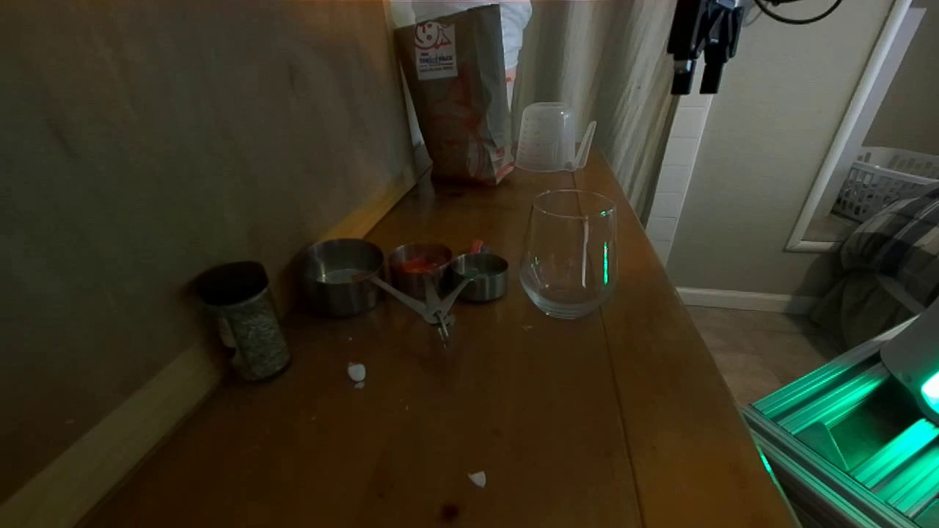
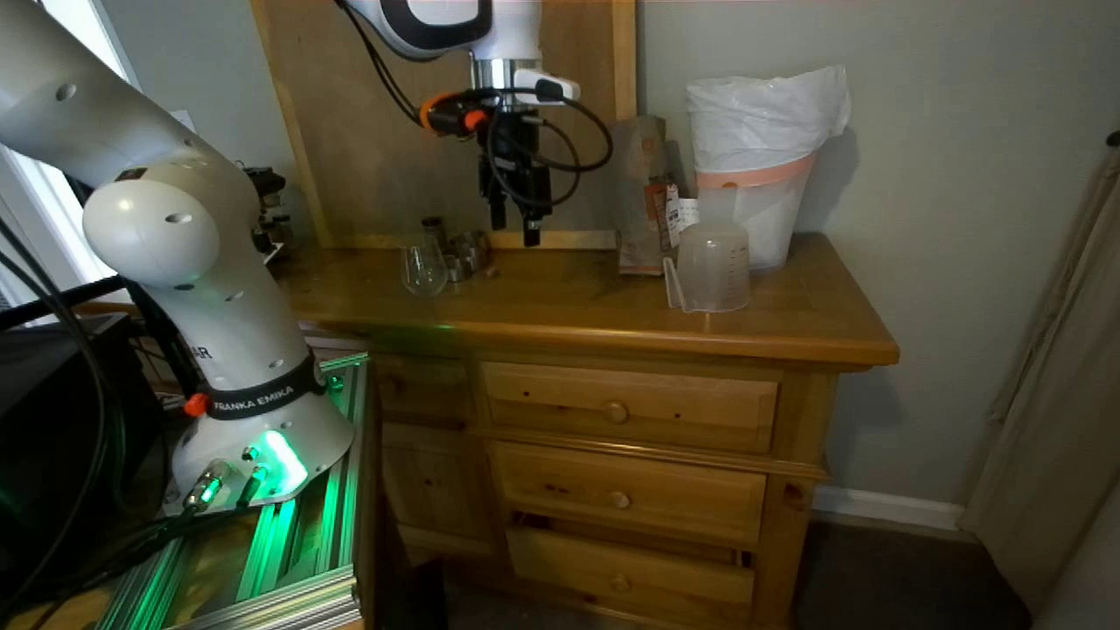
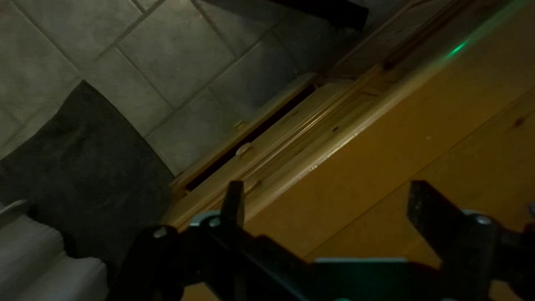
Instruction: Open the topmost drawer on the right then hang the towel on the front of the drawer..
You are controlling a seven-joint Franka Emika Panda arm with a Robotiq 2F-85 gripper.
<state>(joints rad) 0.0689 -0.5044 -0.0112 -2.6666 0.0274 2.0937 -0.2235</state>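
Note:
The topmost right drawer (image 2: 560, 394), with a round wooden knob (image 2: 616, 411), is shut under the countertop's front edge in an exterior view. In the wrist view the same drawer (image 3: 292, 156) is a narrow wooden strip beside the countertop edge, its knob partly behind a finger. My gripper (image 2: 514, 226) hangs pointing down above the countertop (image 2: 560, 306), higher than the drawer. It also shows at the top of an exterior view (image 1: 695, 82). In the wrist view the gripper's fingers (image 3: 327, 194) are wide apart with nothing between them. No towel can be made out.
The bottom drawer (image 2: 630, 569) stands partly pulled out. On the countertop are a glass (image 1: 568, 257), metal measuring cups (image 1: 341, 275), a shaker jar (image 1: 249, 323), a paper bag (image 2: 641, 201), a clear measuring jug (image 2: 716, 271) and a lined bin (image 2: 766, 210). A dark mat (image 3: 83, 175) lies on the floor.

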